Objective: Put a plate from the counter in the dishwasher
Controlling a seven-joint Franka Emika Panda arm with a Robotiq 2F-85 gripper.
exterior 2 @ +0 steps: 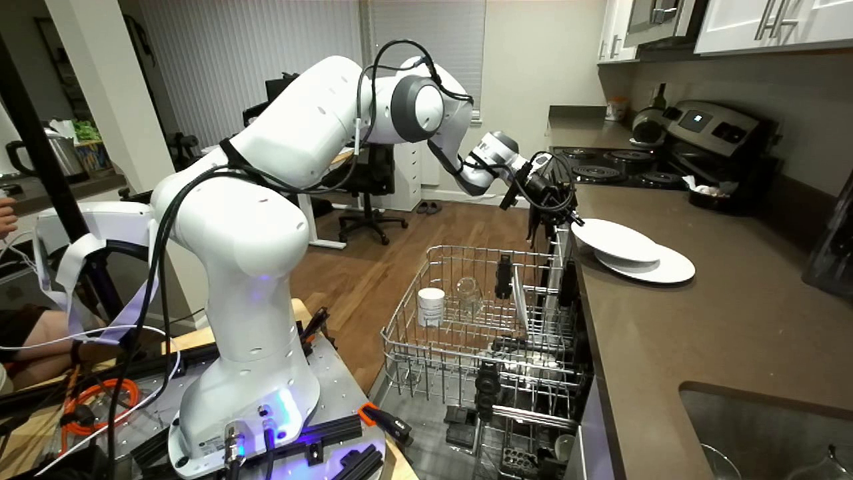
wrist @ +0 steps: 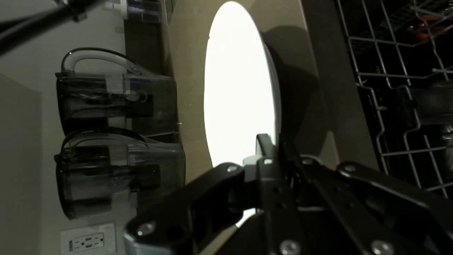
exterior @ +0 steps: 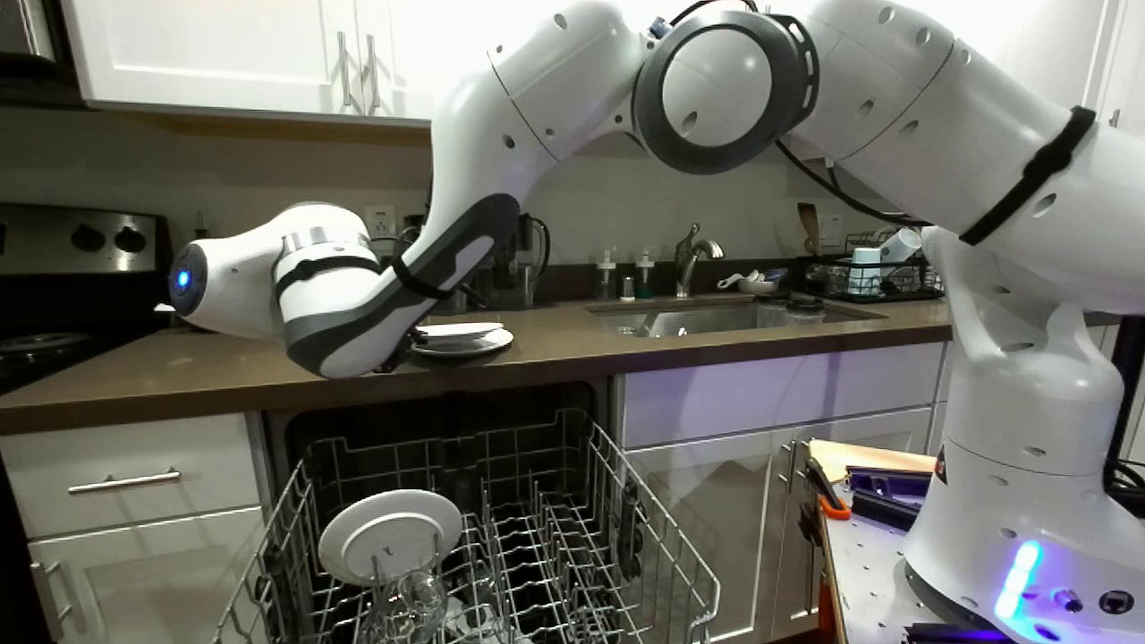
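My gripper (wrist: 275,143) is shut on the rim of a plain white plate (wrist: 237,81), one finger over its bright upper face and the other beneath. The same plate (exterior 2: 614,240) tilts up at the gripped side, and its far part overlaps a second white plate (exterior 2: 673,267) lying flat on the brown counter (exterior 2: 700,333). In an exterior view the wrist hides most of the gripper, and only part of the plate (exterior: 456,330) shows. Below the counter, the dishwasher (exterior: 438,402) stands open with its wire rack (exterior: 657,507) pulled out.
A white dish (exterior: 394,537) stands upright in the rack, near clear glasses (exterior: 416,604) and a white cup (exterior 2: 430,307). Dark clear pitchers (wrist: 116,102) line the back wall. A sink (exterior: 698,317) is set into the counter, and a stove (exterior 2: 620,163) adjoins its far end.
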